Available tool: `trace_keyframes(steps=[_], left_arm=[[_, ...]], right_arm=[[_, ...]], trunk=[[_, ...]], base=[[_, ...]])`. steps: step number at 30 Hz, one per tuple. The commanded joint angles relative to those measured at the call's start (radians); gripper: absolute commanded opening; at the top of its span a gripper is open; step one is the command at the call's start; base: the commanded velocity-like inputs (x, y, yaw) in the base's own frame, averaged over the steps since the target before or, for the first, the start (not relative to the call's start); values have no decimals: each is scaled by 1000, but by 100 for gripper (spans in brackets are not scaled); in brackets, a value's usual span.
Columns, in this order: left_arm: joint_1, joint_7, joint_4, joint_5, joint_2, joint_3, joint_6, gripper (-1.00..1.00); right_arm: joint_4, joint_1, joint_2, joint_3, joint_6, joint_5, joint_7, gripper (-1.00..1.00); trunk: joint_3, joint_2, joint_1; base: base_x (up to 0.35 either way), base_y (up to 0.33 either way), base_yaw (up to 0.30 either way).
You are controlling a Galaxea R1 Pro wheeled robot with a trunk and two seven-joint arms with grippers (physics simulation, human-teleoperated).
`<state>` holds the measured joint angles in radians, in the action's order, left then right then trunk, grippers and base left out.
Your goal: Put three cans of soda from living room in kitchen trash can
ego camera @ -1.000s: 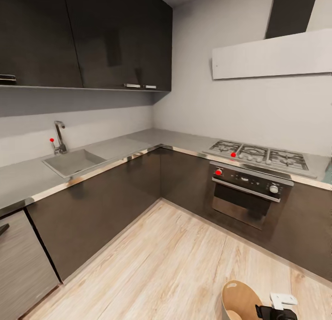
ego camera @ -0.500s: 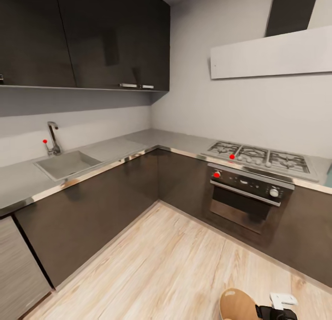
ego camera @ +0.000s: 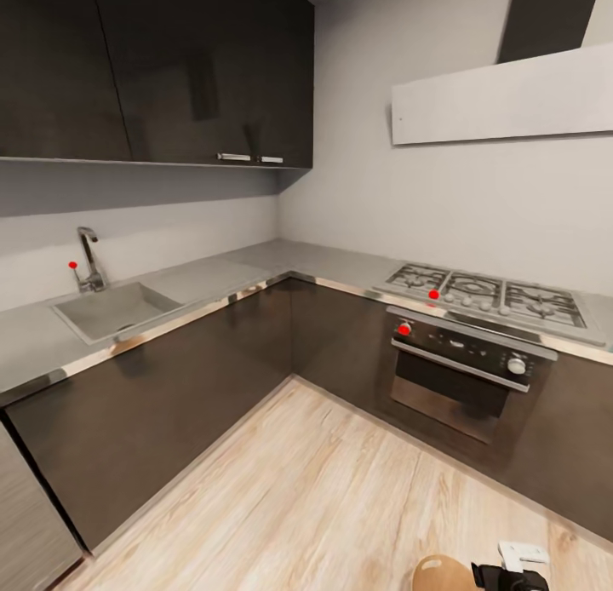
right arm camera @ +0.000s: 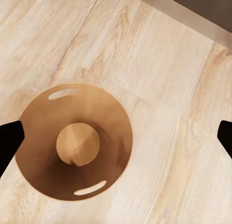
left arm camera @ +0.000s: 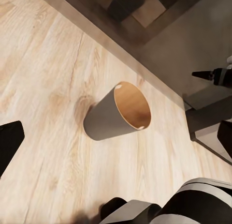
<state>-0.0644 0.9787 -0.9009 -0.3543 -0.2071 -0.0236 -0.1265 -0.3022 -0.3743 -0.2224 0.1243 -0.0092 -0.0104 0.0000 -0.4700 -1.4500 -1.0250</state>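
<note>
— How many bins?
— One tash can (right arm camera: 73, 141), upright on the kitchen's wood floor (ego camera: 323, 489) near the oven (ego camera: 460, 374).
— Fingers?
— The right gripper (right arm camera: 116, 137) spread wide above it, holding nothing; left gripper's (left arm camera: 96, 156) spread unclear.

The right gripper (ego camera: 509, 579) is black with a white bracket, and the left wrist view shows glossy grey-and-black rounded housing.

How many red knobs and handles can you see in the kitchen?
3. One red tap handle sits beside the sink. One red knob is on the hob's front edge. One red knob is on the oven panel's left end. Others may be hidden.
</note>
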Motion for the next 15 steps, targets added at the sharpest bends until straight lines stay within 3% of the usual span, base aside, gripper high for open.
trace_keyframes(steps=[1,15], left_arm=[[0,0,0,0,0,0,0,100],[0,-1,0,0,0,0,1,100]], right_arm=[[0,0,0,0,0,0,0,100],[0,0,0,0,0,0,0,100]], trunk=[[0,0,0],[0,0,0]], base=[[105,0,0],[24,0,0]])
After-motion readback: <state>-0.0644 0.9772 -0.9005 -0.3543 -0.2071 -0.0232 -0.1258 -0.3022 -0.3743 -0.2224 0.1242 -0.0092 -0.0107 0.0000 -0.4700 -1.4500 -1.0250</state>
